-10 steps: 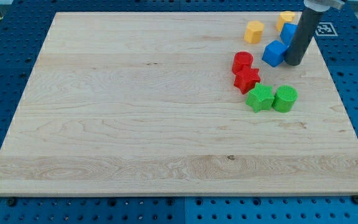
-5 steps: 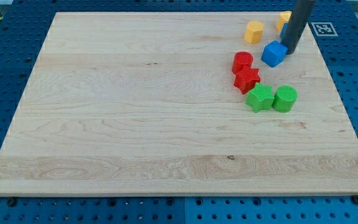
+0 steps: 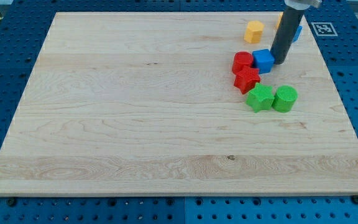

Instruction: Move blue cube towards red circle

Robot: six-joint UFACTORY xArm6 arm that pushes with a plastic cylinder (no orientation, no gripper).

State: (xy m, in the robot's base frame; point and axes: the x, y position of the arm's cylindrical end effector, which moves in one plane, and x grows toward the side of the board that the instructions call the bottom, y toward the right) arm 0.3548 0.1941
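The blue cube (image 3: 264, 60) sits on the wooden board (image 3: 135, 112) at the upper right, touching the right side of the red circle (image 3: 242, 61). My tip (image 3: 279, 62) rests against the blue cube's right side. The dark rod rises from there toward the view's top. A red star (image 3: 247, 79) lies just below the red circle, touching it.
A green star (image 3: 260, 98) and a green cylinder (image 3: 284, 98) sit below the red star. A yellow block (image 3: 253, 30) lies above the red circle. Another blue block (image 3: 298, 31) and another yellow block (image 3: 280, 18) are partly hidden behind the rod.
My tip moved left and pushed the blue cube left and slightly down, until it touched the red circle. The other blocks kept their places.
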